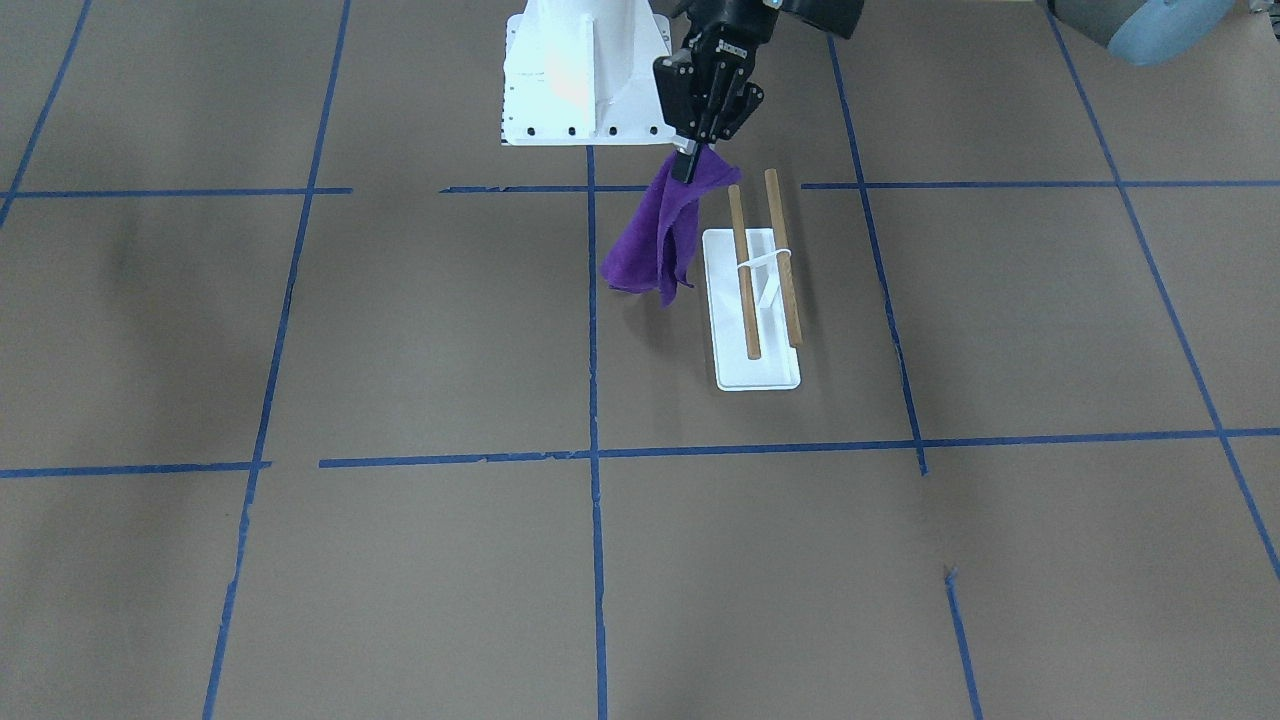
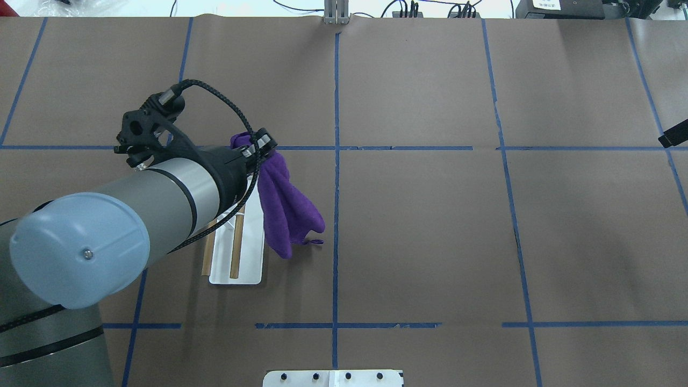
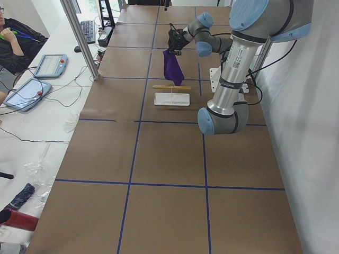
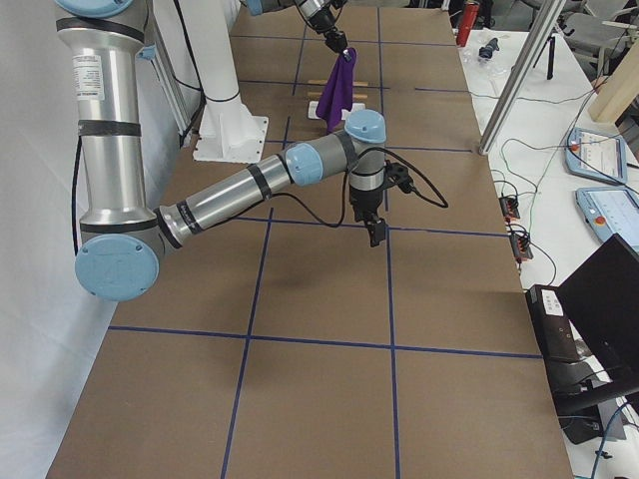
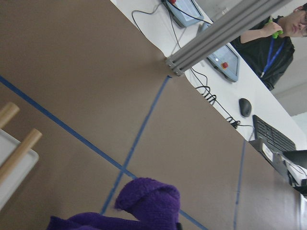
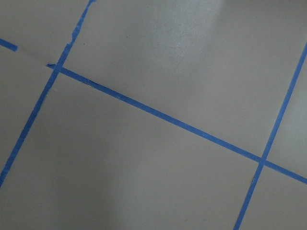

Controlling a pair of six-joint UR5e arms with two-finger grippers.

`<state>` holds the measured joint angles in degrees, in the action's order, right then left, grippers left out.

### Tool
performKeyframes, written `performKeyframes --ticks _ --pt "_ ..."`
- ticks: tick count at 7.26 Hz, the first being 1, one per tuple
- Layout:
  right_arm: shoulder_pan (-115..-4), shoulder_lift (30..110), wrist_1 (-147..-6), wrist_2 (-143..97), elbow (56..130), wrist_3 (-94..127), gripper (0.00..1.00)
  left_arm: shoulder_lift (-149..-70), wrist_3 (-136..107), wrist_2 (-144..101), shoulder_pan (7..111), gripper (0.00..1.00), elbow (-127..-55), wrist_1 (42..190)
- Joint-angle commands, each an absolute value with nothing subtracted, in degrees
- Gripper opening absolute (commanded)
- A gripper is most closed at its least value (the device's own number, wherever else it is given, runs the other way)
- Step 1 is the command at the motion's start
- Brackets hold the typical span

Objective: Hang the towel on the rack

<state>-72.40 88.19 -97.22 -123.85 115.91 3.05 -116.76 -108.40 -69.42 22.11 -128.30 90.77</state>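
Carry step: left tool (image 1: 688,168) pinches towel (image 1: 655,240) by one end, hanging just beside rack (image 1: 760,372). Next: swing over rods (image 1: 742,270), drape. Right tool (image 4: 376,235): cannot tell.

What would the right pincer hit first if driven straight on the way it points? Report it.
The right pincer points down at the table. Its wrist view shows only brown cover and blue tape, so it would likely meet the table itself.

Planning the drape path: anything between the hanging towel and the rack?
Nothing. In the front-facing view only a narrow strip of bare table separates the towel, held by the left gripper, from the rack.
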Motion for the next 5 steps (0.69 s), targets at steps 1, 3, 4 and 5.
performKeyframes --ticks 1,3,4,5 --pt "-73.0 88.2 -97.1 -125.3 115.1 3.0 1.00 -108.9 -108.2 -68.2 22.1 0.00 -128.8 87.6" --pt "-73.0 88.2 -97.0 -125.3 115.1 3.0 1.00 -100.2 -104.3 -65.2 22.8 0.00 -128.1 87.7" --pt "-73.0 88.2 -97.0 -125.4 115.1 3.0 1.00 -95.8 -103.5 -64.8 22.9 0.00 -127.4 87.8" --pt "-73.0 88.2 -97.0 -125.3 115.1 3.0 1.00 -94.8 -103.4 -64.6 22.9 0.00 -125.4 88.1"
